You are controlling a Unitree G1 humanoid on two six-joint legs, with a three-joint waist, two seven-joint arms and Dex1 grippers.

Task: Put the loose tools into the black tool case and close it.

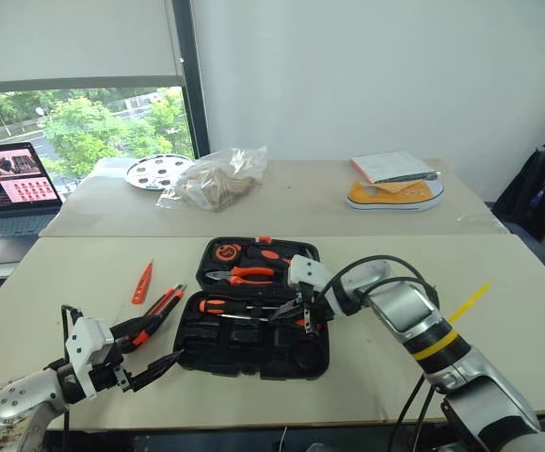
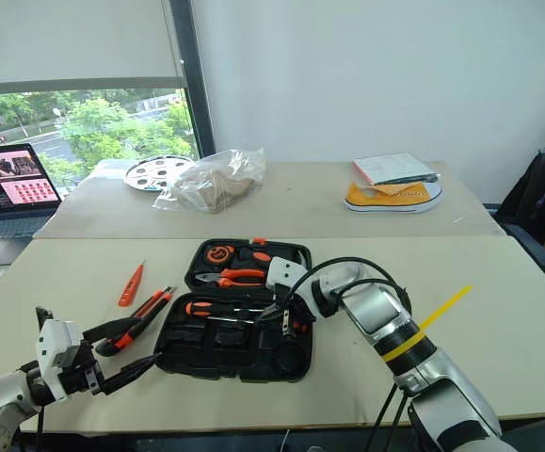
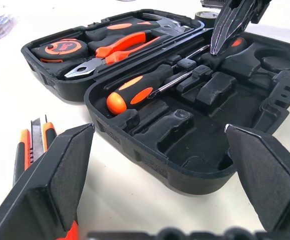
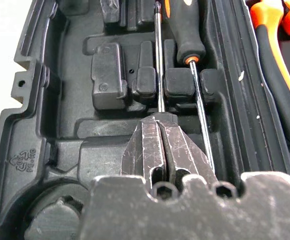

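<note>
Black tool case [image 1: 253, 325] open at table centre, my right gripper [image 1: 302, 314] pinched onto a screwdriver [image 3: 150, 86] over its slots, left gripper [image 1: 150, 350] agape near the utility knife [image 1: 159, 309]: a skewed shaft could ride proud, blocking closure.

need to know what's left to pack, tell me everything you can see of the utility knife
The utility knife is still loose, lying flat on the pale table just left of the open black tool case, apart from it. Its long slim body is black with orange edges, plastic by its look. It lies at a slant beside the small orange tester screwdriver. No pincer touches it.
</note>
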